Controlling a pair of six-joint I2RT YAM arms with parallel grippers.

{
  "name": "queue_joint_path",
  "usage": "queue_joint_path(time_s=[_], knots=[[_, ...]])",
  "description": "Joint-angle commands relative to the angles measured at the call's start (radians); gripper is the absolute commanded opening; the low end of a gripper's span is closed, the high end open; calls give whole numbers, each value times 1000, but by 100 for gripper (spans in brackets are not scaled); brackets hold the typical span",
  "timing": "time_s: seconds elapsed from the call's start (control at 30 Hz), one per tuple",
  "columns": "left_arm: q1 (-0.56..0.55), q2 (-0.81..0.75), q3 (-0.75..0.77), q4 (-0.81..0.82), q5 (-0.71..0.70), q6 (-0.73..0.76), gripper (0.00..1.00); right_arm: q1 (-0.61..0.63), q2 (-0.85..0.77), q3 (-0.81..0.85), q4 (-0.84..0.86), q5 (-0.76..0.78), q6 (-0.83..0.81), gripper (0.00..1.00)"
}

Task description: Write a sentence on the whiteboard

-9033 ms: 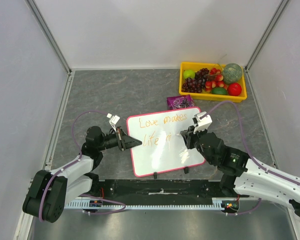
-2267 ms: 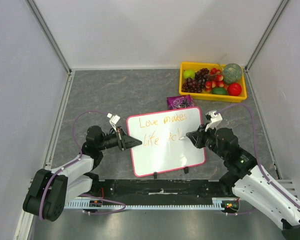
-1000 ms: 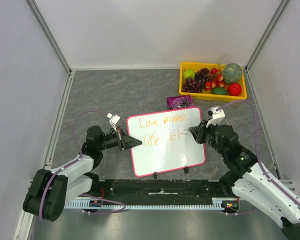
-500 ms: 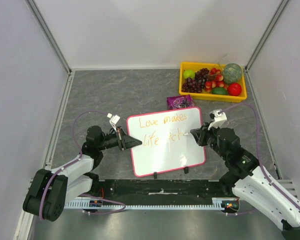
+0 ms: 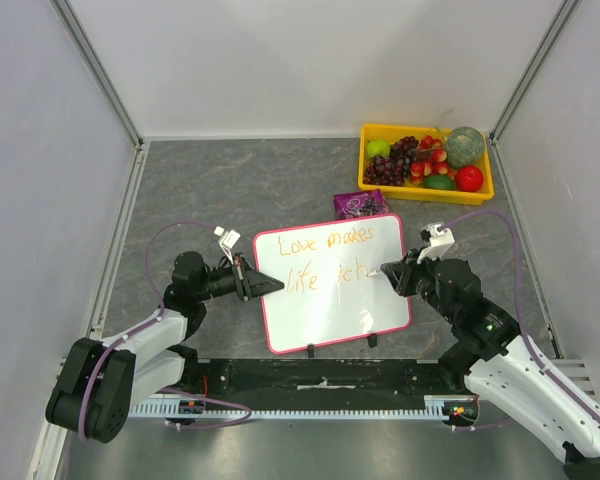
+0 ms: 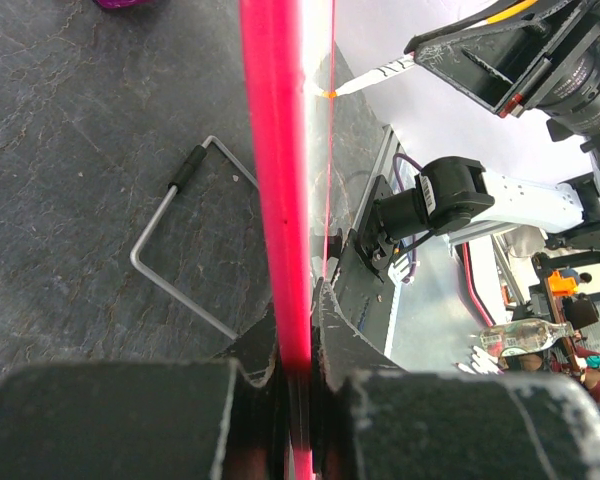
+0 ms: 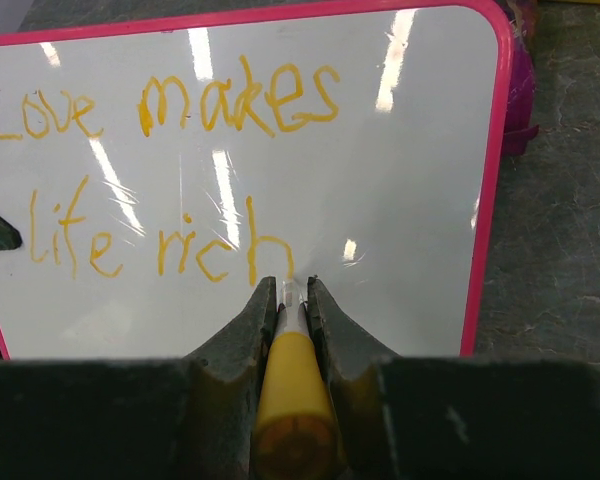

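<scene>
**A:** Starting at the left, what is holding what?

**B:** The left fingers [image 5: 251,281] are closing tight on the left rim of the rectangular whiteboard with a pink-red frame [image 5: 325,318]. It is propping itself on the grey marbled desk [image 5: 230,180], between the two arms. The left wrist view shows those fingers [image 6: 332,335] pinching the frame edge-on.

**A:** And on the board itself?

**B:** The orange handwritten sentence [image 7: 165,170] is running left to right in two lines, along the board's long axis. "Love makes" is sitting above "life rich". I am seeing no full stop after it.

**A:** Where is the pen?

**B:** The right fingers [image 7: 263,312] are gripping a yellow-orange marker pen [image 7: 290,390], and it is pointing straight ahead at the board face. Its tip is sitting at the foot of the "h". The bare white patch is lying just to the right of the tip, so I am judging that the closing dot calls for a small shift rightward. The right arm is the nearer one.

**A:** Counts?

**B:** One whiteboard, one marker, two lines, four words and two black feet [image 5: 311,350]. Farther right, one yellow plastic bin of fruit [image 5: 425,186] is resting well apart from the board.
</scene>
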Motion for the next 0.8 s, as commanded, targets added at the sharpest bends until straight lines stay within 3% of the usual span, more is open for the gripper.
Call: queue_joint_path(time_s=[0.0, 0.33, 0.77], knots=[[-4, 14, -9, -58, -68, 181, 2, -5, 1, 1, -74, 14, 1, 0], [-6, 14, -9, -58, -69, 181, 2, -5, -41, 127, -89, 34, 18, 0], [-6, 6, -12, -64, -69, 181, 2, -5, -61, 101, -92, 94, 26, 0]])
